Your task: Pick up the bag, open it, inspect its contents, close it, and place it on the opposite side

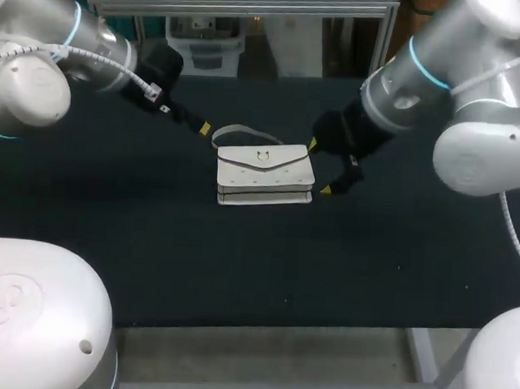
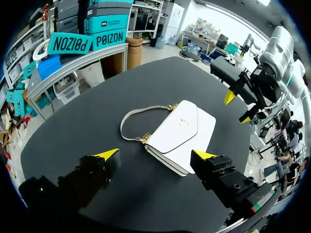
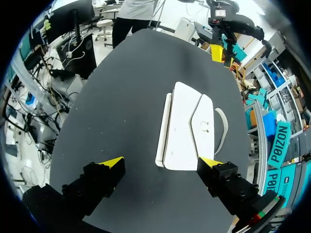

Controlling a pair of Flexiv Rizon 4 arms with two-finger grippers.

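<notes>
The bag's (image 1: pixel 265 186) shut flap (image 1: pixel 288 158) hides its inside from us, its clasp (image 1: pixel 263 156) is small but visible, and our left arm (image 1: pixel 27 313) and right arm (image 1: pixel 499 368) cover the worktop's (image 1: pixel 239 263) near corners.

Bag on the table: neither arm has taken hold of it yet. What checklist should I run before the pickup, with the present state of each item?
1. Bag lies flat on the table, touched by neither gripper: ok.
2. Flap is down over the bag, so it is closed: ok.
3. Left gripper is open, with the bag ahead of it: ok.
4. Right gripper is open, at the bag's end: ok.
5. Strap loops on the table beside the bag, clear of all fingers: ok.
6. What the bag holds: cannot tell.
</notes>
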